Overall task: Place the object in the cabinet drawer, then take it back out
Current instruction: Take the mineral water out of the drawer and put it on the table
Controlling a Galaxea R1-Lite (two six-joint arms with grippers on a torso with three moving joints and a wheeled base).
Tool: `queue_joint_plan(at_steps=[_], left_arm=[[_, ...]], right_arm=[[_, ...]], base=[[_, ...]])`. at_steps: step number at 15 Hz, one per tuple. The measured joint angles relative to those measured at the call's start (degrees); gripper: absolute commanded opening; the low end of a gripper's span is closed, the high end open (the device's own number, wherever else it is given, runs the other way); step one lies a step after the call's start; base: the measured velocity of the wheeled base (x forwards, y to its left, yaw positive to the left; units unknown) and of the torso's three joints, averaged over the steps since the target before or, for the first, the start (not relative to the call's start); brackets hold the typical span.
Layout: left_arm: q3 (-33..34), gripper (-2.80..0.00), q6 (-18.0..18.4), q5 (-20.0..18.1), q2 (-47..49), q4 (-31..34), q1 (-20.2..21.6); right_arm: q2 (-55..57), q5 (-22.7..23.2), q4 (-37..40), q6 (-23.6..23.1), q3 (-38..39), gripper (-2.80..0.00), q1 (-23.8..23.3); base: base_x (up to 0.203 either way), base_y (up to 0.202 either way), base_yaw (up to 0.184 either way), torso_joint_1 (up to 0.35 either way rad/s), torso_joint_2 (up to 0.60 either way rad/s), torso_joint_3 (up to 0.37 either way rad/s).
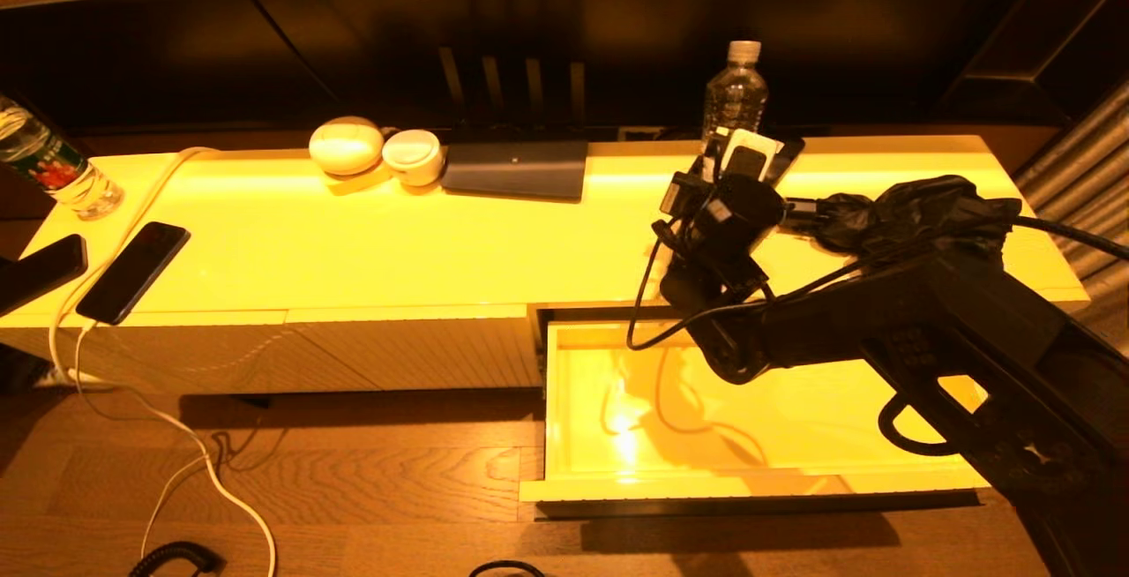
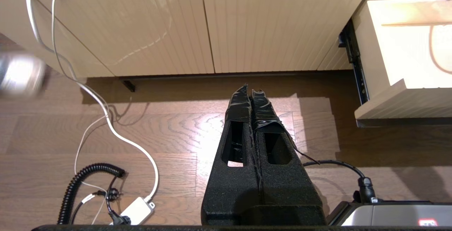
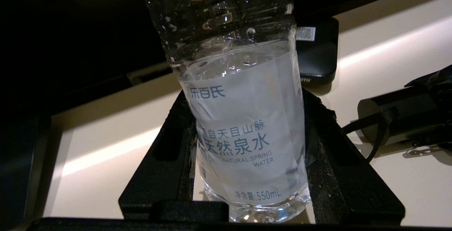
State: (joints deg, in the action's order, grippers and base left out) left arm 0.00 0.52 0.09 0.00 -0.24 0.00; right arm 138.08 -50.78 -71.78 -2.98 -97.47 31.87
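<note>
A clear water bottle (image 1: 735,92) with a white label (image 3: 243,132) is held upright over the back of the cabinet top. My right gripper (image 3: 247,118) is round its lower half, both fingers pressed against the label, shut on it. In the head view the right gripper (image 1: 736,158) sits just in front of the bottle. The cabinet drawer (image 1: 750,487) is pulled out below it, its glossy inside bare; its ribbed front (image 2: 395,100) shows in the left wrist view. My left gripper (image 2: 251,91) hangs shut over the wooden floor, holding nothing.
A black bag (image 1: 900,206) lies right of the bottle, with a dark flat device (image 1: 516,168) and two white round cases (image 1: 346,145) to its left. Two phones (image 1: 132,271), a white cable and a second bottle (image 1: 53,167) occupy the far left. Cables lie on the floor (image 2: 88,185).
</note>
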Motion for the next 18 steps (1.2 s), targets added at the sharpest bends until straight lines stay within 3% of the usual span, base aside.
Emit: queue_joint_plan(at_steps=[3,10,12,18], left_arm=[[0.0,-2.8,0.0,0.0,0.0,0.0,0.0],[0.0,-2.8,0.0,0.0,0.0,0.0,0.0],[0.0,-2.8,0.0,0.0,0.0,0.0,0.0],[0.0,-2.8,0.0,0.0,0.0,0.0,0.0]], right_arm=[[2.9,-0.7,-6.1,-1.7,-3.1,-2.8,0.5],[8.2,-0.7,-11.7,-3.9,-3.9,-2.8,0.4],[9.5,-0.2,-15.1,-8.7,-5.0,-2.8,0.6],[13.6,0.0,-15.8,-10.2,-7.8,-2.8,1.0]], base=[[0.0,0.0,0.0,0.0,0.0,0.0],[0.0,0.0,0.0,0.0,0.0,0.0],[0.0,0.0,0.0,0.0,0.0,0.0],[0.0,0.0,0.0,0.0,0.0,0.0]])
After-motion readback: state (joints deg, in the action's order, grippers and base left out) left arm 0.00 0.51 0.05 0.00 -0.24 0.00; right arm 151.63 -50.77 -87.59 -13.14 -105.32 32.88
